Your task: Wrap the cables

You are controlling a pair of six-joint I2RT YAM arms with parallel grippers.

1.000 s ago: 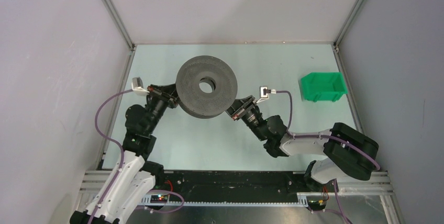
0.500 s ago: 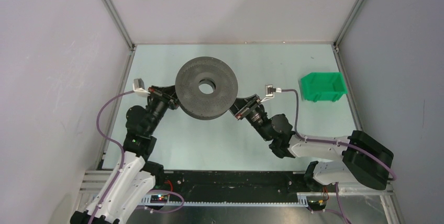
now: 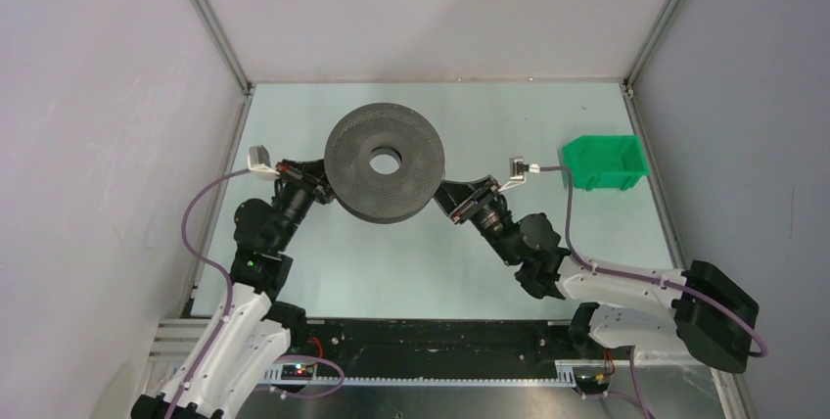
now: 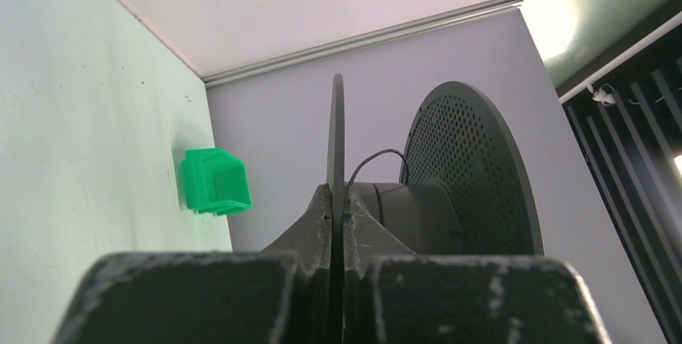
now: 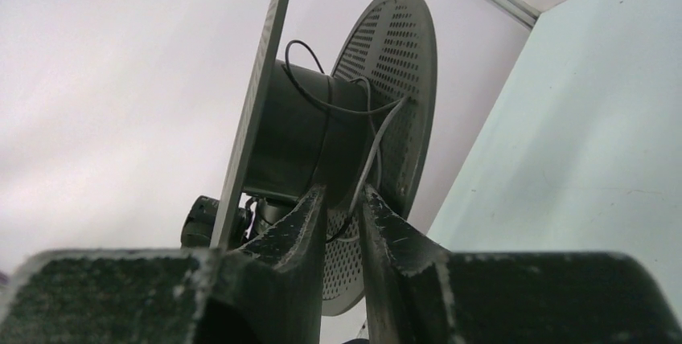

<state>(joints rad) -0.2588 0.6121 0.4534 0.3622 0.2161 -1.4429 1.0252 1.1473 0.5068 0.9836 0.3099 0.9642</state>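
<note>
A dark grey perforated spool [image 3: 350, 172] is held up between my two arms. My left gripper [image 3: 319, 182] is shut on the edge of one thin flange [image 4: 336, 135]. The thin black cable [image 5: 378, 139] loops loosely round the spool's hub [image 5: 293, 131] and runs down between the fingers of my right gripper [image 5: 344, 199]. Its jaws stand a narrow gap apart, wider than the cable. In the top view the right gripper [image 3: 447, 194] sits at the spool's lower right edge. A short arc of cable [image 4: 376, 155] shows above the hub in the left wrist view.
A green bin [image 3: 605, 162] stands on the table at the right, near the right arm's wrist camera; it also shows in the left wrist view [image 4: 214, 181]. Enclosure walls and metal frame posts [image 3: 212, 23] close in the back and both sides.
The right arm has swung out to the right, and its gripper has shifted slightly right and up along the spool's edge. The spool has turned a little. The left arm has held still.
</note>
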